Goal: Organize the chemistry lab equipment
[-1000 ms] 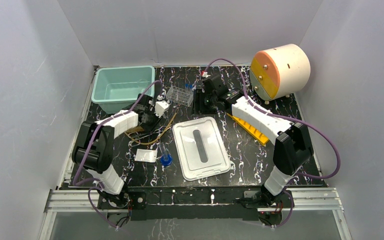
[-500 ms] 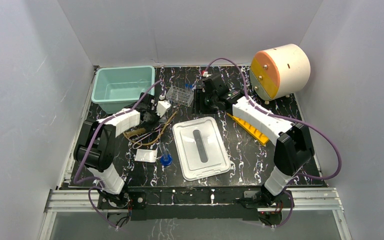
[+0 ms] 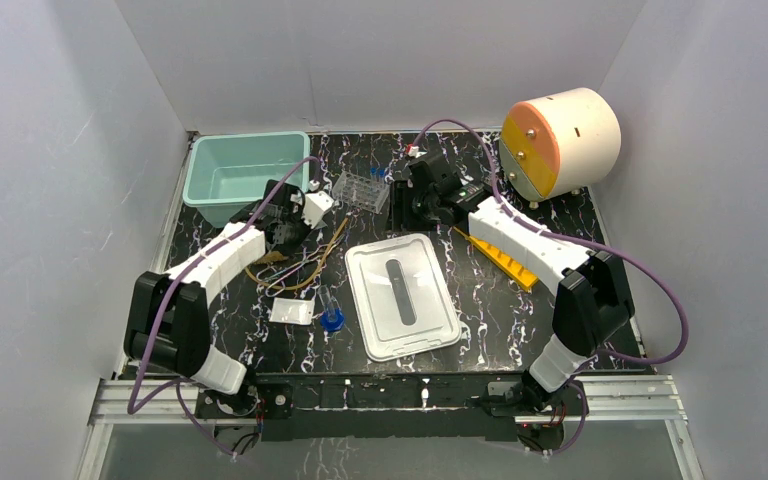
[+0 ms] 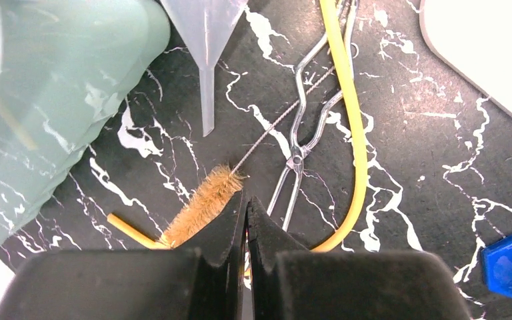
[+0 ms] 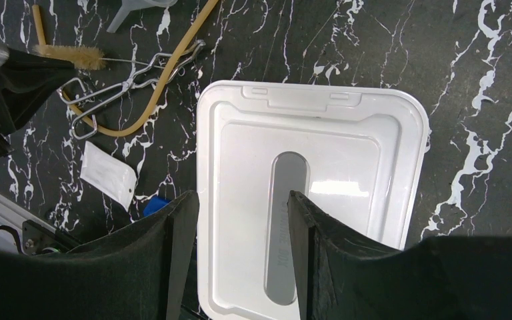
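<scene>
Left wrist shows a tan bristle brush [image 4: 203, 200] on twisted wire beside the closed left gripper [image 4: 247, 205].

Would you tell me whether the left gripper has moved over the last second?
Yes. The left gripper has shifted up the top view, closer to the teal bin.

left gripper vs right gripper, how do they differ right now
The left gripper is shut, jaws pressed together; the right gripper stands open and empty. The left gripper is by the brush and yellow tubing; the right gripper hangs above the white lid. Both have black fingers pointing down at the table.
</scene>
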Motion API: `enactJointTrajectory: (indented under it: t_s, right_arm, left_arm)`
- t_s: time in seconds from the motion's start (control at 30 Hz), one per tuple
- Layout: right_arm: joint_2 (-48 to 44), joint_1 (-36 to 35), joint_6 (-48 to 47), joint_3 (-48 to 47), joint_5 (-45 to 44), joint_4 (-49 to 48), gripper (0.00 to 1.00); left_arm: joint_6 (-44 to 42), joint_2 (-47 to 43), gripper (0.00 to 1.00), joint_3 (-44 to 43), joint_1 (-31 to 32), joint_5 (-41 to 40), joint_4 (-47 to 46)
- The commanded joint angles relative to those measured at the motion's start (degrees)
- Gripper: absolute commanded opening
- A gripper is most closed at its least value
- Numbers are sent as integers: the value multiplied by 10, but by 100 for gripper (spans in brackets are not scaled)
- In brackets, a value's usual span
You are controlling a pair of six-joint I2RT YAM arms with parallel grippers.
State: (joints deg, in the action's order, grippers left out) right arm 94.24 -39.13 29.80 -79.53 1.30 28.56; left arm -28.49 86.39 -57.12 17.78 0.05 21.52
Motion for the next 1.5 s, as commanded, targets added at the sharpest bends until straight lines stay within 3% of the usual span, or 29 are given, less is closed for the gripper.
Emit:
enactJointTrajectory:
  t_s: [0.0,0.1,0.17,0.23,0.3,0.43,0.6,0.87,1.27,1.47]
  right_arm:
    - [-37,-3,7,11,1,-21,60]
    - [-37,-4,7,14,1,-22,60]
    - [-38,-4,7,14,0,-23,60]
    - [-37,-3,7,16,0,-24,60]
    - [-35,-4,7,19,2,-26,60]
    - [-31,-4,8,24,5,-31,60]
    - [-29,-4,6,27,5,-34,60]
    - [-39,-3,-2,34,-9,-34,60]
    - [-41,-3,-16,29,-37,-23,60]
    - [-37,-4,-19,19,-48,-15,60]
  left_arm:
    - [86,-45,8,17,1,-46,-9]
    - [218,-61,34,28,0,-108,-37]
    - [331,-71,43,34,0,-201,-42]
    - [456,-82,56,25,-1,-289,-11]
    - [620,-92,67,9,-12,-324,47]
    - [838,-116,68,12,-39,-278,91]
    - [1004,-100,67,21,-63,-238,98]
    - [1145,-74,60,52,-120,-219,82]
    - [1144,-10,54,75,-147,-221,33]
    - [1108,13,40,90,-161,-216,-26]
